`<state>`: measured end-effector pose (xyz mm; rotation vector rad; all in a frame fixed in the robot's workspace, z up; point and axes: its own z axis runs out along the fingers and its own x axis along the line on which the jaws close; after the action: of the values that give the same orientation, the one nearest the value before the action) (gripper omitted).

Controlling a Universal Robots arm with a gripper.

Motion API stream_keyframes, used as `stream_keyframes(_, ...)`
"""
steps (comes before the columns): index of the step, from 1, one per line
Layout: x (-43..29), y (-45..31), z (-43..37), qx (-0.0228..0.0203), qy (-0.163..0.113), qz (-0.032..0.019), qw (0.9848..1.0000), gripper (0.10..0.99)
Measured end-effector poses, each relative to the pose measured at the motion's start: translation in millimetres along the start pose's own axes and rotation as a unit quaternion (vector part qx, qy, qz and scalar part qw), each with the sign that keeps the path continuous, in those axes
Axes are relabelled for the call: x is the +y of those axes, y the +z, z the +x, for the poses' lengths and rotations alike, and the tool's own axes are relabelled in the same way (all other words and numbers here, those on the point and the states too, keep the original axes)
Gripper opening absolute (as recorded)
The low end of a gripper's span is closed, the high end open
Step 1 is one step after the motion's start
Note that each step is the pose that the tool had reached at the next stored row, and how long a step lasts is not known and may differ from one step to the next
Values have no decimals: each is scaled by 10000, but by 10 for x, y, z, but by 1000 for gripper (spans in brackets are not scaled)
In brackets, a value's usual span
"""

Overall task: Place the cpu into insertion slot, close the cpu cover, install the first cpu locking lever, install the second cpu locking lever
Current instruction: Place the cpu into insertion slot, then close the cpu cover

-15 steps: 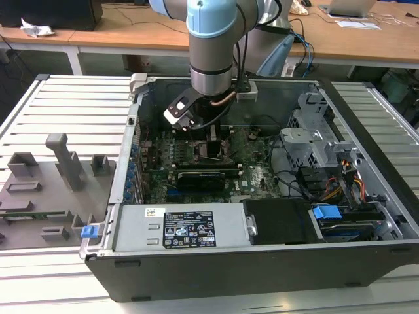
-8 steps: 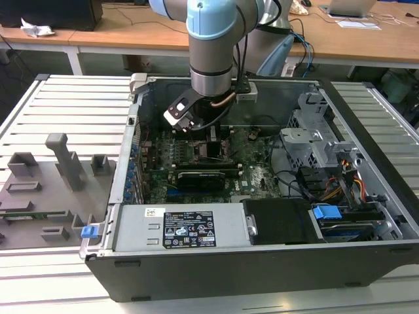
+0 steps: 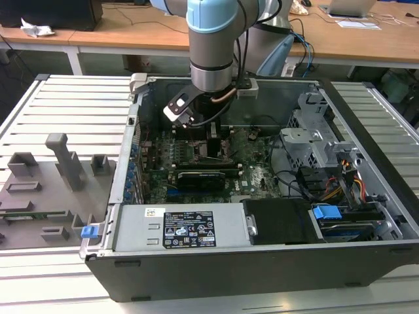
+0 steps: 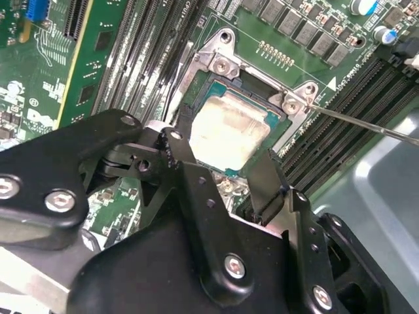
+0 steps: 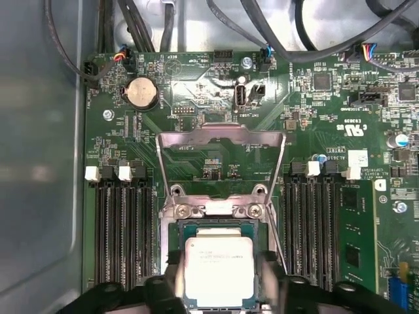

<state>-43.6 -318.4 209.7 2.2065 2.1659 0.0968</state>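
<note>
CPU (image 5: 218, 271) lies flat in the insertion slot (image 4: 258, 78) on the green motherboard (image 5: 314, 124), pale metal top facing up, and is also seen in the second wrist view (image 4: 229, 134). In both wrist views the gripper (image 5: 220, 282) (image 4: 222, 162) straddles the chip: its two black fingers (image 4: 178, 149) stand open on opposite sides of the CPU and do not pinch it. The CPU cover (image 5: 221, 136) is swung open on its hinge edge at the slot and stands raised away from the chip, so the board shows through its open middle. A thin metal locking lever (image 4: 366, 123) runs from one corner of the slot frame out over the adjacent memory slots (image 4: 357, 91), free of the cover. Banks of dark memory slots (image 5: 121, 229) flank the insertion slot on two sides, and a round coin cell (image 5: 141, 91) sits on the board beyond the raised cover. In the exterior view the arm (image 3: 211, 46) reaches straight down into the open computer case (image 3: 229, 268), with the gripper (image 3: 208, 149) low over the motherboard (image 3: 252, 173). From the gripper, the power supply (image 3: 186, 229) lies toward 6 o'clock, the metal drive cage (image 3: 314, 140) toward 3 o'clock, and a grey fixture tray (image 3: 46, 190) toward 9 o'clock, outside the case on the slatted counter (image 3: 78, 104).
</note>
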Motion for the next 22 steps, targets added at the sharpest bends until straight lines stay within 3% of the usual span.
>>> stream_keyframes(2, 3, -17, 0, 0, 0, 4, 10000, 459)
stream_keyframes(3, 4, -18, 1, 0, 0, 5, 10000, 459)
stream_keyframes(5, 5, -21, 0, -1, 0, 8, 10000, 341)
stream_keyframes(6, 5, -21, 0, -1, 0, 8, 10000, 224)
stream_keyframes(8, 5, -27, 0, -3, 0, 9, 10000, 106)
stream_keyframes(22, 8, -68, 1, -2, 0, 9, 10000, 106)
